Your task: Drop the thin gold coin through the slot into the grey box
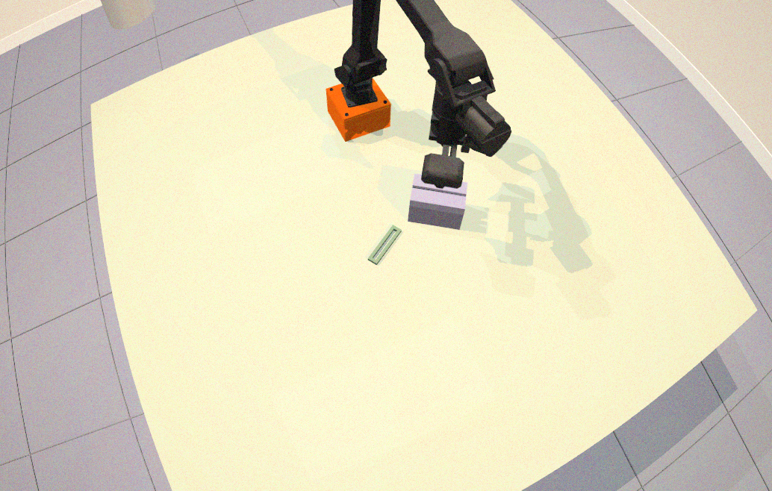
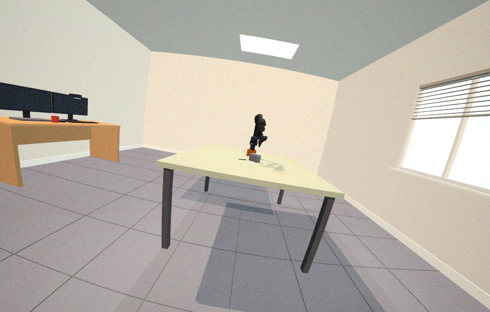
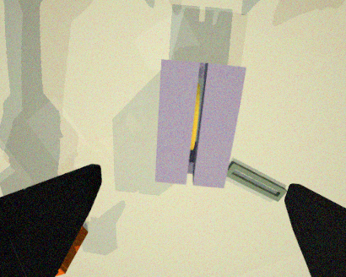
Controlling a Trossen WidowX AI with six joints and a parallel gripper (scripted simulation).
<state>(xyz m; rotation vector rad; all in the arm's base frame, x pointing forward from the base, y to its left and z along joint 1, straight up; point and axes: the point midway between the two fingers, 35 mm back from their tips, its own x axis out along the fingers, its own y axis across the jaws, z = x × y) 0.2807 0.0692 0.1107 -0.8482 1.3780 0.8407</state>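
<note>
The gripper (image 3: pixel 191 247) was spread wide above the box (image 3: pixel 174 123), holding nothing; the coin (image 3: pixel 197 108) was seen in the slot (image 3: pixel 202 74). The drop seemed done; a clear retreat was called for.

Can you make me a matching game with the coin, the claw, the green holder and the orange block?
Things:
1. gold coin
2. claw
3. green holder
4. orange block

Where or how:
A. under the arm's foot
B. wide open, holding nothing
C. showing in the grey box's slot
D. lying on the table with no coin in it

Pairs: 1-C, 2-B, 3-D, 4-A
</note>
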